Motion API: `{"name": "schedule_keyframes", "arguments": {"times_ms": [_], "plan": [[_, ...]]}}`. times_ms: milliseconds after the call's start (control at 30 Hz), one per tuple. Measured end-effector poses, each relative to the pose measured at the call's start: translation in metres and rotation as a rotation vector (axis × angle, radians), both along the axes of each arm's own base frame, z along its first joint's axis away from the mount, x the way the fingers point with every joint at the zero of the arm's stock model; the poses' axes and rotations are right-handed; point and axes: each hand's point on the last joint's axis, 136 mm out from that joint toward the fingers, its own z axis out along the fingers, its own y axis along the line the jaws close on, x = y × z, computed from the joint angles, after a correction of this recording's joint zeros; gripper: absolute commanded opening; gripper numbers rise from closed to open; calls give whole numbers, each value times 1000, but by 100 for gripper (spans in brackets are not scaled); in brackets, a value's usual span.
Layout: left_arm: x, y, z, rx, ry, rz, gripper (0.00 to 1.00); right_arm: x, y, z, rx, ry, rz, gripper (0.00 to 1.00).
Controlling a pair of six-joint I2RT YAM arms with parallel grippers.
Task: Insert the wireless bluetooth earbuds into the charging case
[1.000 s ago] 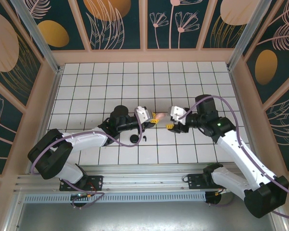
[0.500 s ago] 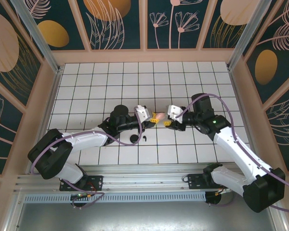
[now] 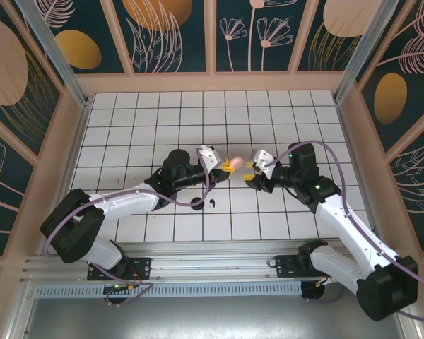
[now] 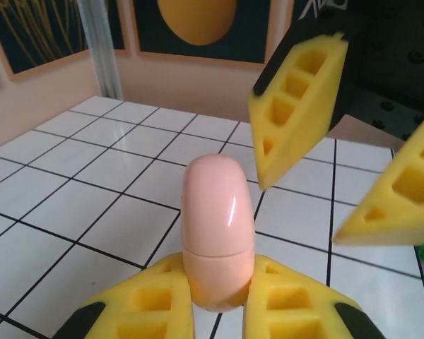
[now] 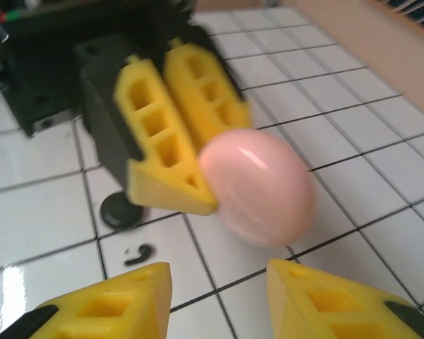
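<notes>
Both arms stretch over the white tiled floor [image 3: 162,120] and meet near the middle of the overhead view, wrists almost nose to nose. The left arm comes in from the lower left with its elbow raised high. Its left gripper [image 3: 226,167] is clamped on the lower end of a pink egg-shaped charging case [image 3: 234,162], held clear of the floor. In the left wrist view the case stands upright between the yellow fingers [image 4: 141,304], with its lid closed along the seam. The right arm comes from the lower right, bent at the elbow. The right gripper [image 3: 248,174] faces the case from just beside it, jaws spread apart with nothing between them. One small black earbud [image 5: 140,255] lies on a tile at the lower left of the right wrist view, near a round black disc [image 5: 119,210].
</notes>
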Motion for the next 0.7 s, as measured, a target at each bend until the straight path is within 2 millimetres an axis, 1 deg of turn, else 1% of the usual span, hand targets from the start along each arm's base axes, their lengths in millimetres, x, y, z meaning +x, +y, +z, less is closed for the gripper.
{"name": "schedule_keyframes", "arguments": {"times_ms": [133,200,267,333,367,533,633,700], "plan": [[10,-2,5,-26,101,51,6,18,-11,19,154,88,-157,40],[17,-6,5,-41,170,79,5,28,-17,23,221,158,-251,40],[24,-10,6,-54,226,103,5,36,-24,24,269,220,-339,40],[30,-15,3,-57,293,122,5,47,-33,20,313,293,-442,40],[36,-19,4,-65,332,140,5,52,-38,18,334,326,-491,40],[58,-40,6,-114,512,185,4,76,-73,6,429,481,-766,40],[69,-50,1,-134,606,208,4,83,-93,-7,461,562,-896,40],[75,-58,-6,-138,673,226,5,85,-107,-19,473,617,-980,40]]}}
